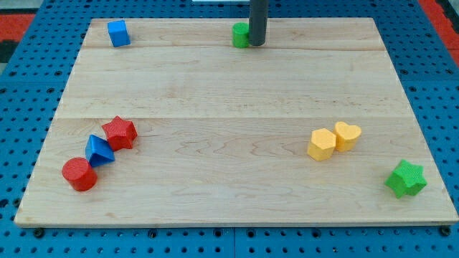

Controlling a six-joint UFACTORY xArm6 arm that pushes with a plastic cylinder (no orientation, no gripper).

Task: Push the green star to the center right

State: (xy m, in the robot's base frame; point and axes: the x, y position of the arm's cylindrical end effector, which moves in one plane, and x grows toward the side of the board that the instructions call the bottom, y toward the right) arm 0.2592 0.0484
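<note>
The green star (406, 178) lies near the board's bottom right corner. My tip (257, 43) is at the view's top centre, far from the star, right beside a green block (240, 34) that it partly hides; that block is a cylinder.
A yellow hexagon (322, 144) and a yellow heart (347, 135) touch each other up-left of the star. A blue cube (118, 33) sits at top left. A red star (120, 132), a blue triangle (99, 150) and a red cylinder (79, 174) cluster at bottom left. The wooden board (229, 93) lies on blue pegboard.
</note>
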